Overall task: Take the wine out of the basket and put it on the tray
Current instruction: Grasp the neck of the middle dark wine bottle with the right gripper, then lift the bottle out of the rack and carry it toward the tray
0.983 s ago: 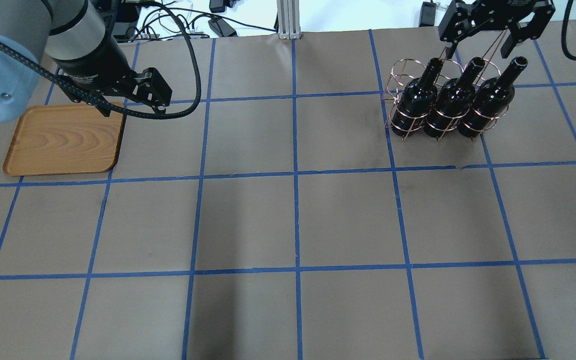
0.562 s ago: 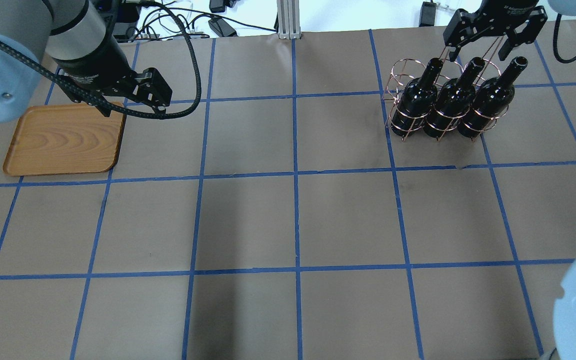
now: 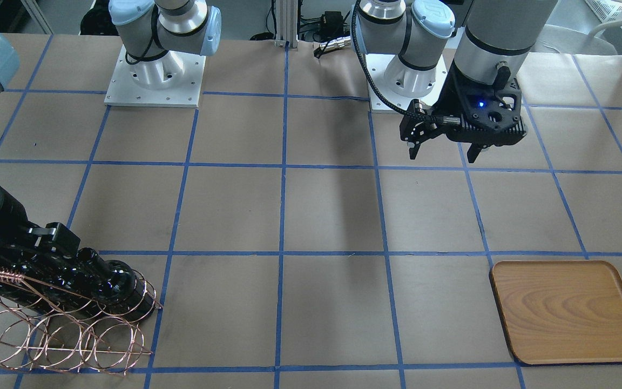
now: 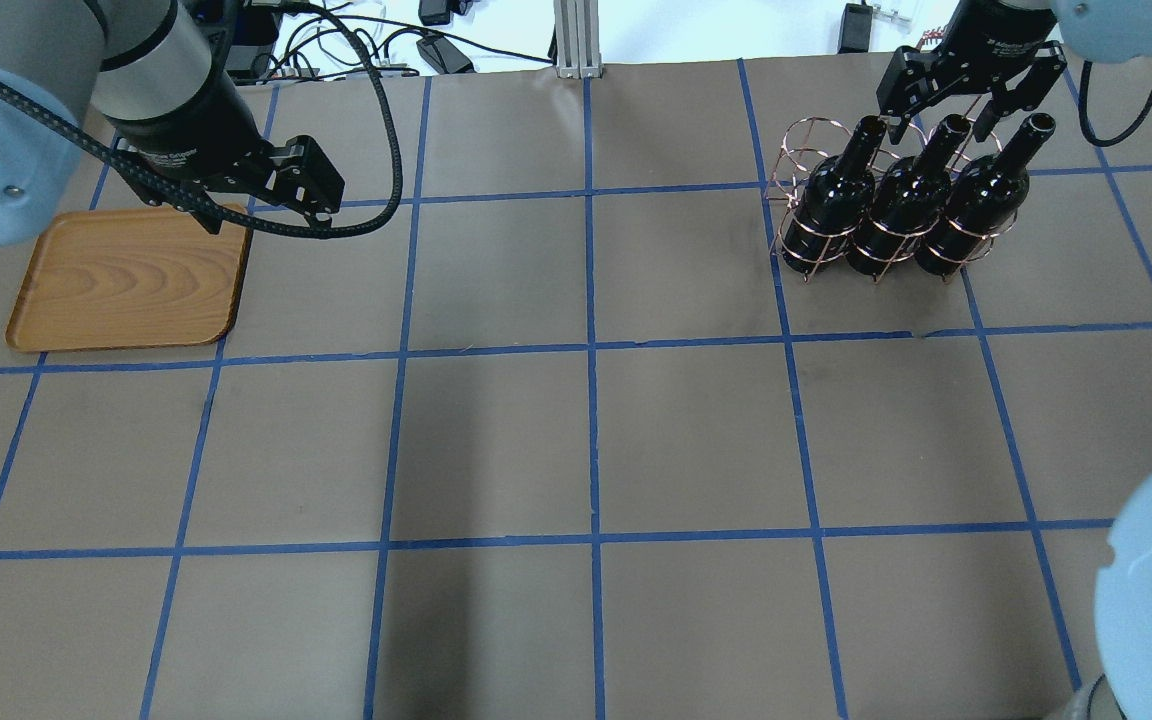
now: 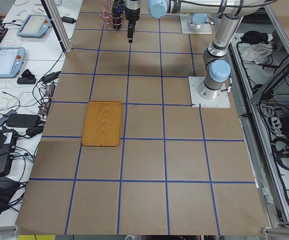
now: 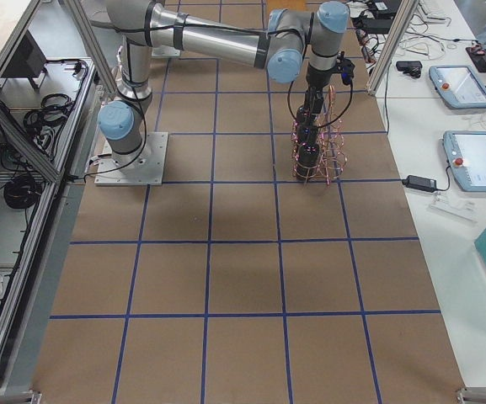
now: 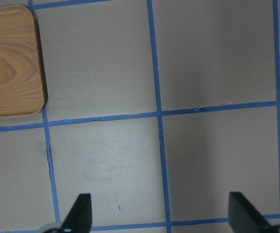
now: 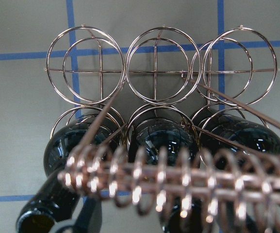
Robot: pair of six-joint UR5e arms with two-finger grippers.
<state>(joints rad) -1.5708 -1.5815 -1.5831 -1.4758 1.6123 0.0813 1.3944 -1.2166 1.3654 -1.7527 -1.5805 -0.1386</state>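
Observation:
Three dark wine bottles [image 4: 901,205] stand side by side in the copper wire basket [image 4: 804,140] at the far right; they also show in the front view [image 3: 100,281]. My right gripper [image 4: 941,125] is open just above the bottle mouths, its fingers on either side of the middle bottle's neck in the overhead view. In the right wrist view the coiled handle [image 8: 178,179] crosses in front of the bottles [image 8: 161,138]. The wooden tray [image 4: 126,280] lies empty at the far left. My left gripper [image 4: 266,218] is open and empty, hovering by the tray's right edge.
The basket's back row of rings [image 8: 154,68] holds nothing. Brown paper with blue tape lines [image 4: 591,350] covers the table. Cables and power bricks [image 4: 436,50] lie beyond the far edge. The arm bases [image 3: 154,81] stand on the robot's side.
My right gripper has moved down and closer to the bottle necks, staying open. The left arm, tray, basket and bottles have not moved.

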